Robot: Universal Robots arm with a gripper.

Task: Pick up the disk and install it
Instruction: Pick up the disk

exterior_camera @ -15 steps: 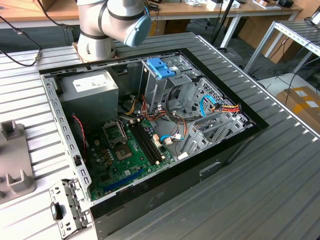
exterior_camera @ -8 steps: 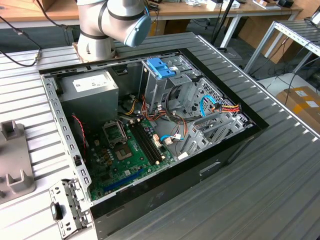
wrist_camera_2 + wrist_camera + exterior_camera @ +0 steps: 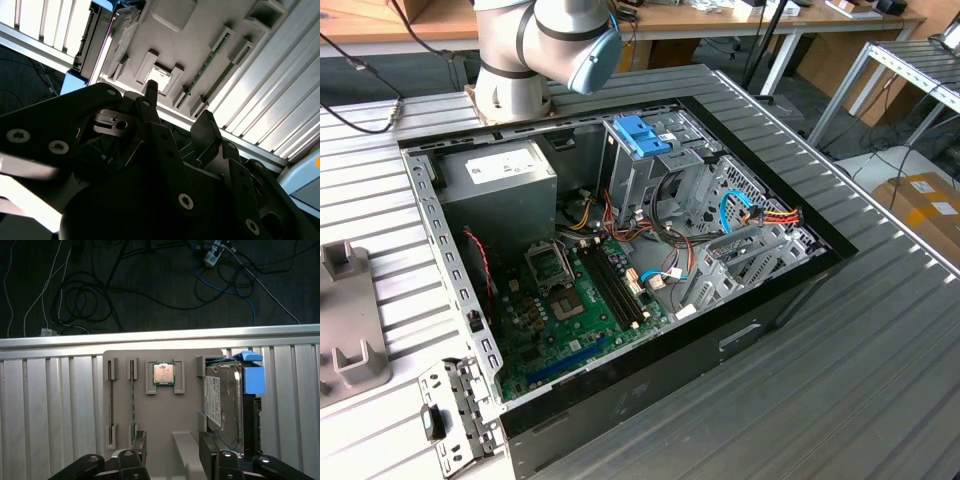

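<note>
In the first wrist view the disk (image 3: 227,405), a grey metal drive in a light-blue carrier with a blue end tab, rests in a slot at one side of a grey fixture plate (image 3: 160,430). My gripper (image 3: 172,455) hovers over the plate beside the disk, not touching it. It is partly open, its black fingers (image 3: 139,450) apart and holding nothing. In the second wrist view the gripper (image 3: 179,105) points at the same plate, with the disk (image 3: 90,35) off to one side.
The plate also carries a square processor chip (image 3: 163,373) and narrow slots (image 3: 111,405). Cables (image 3: 100,295) lie on the dark floor beyond the slatted table's edge. In the exterior view the open computer case (image 3: 790,290) holds an upright drive cage with a blue bracket (image 3: 645,135).
</note>
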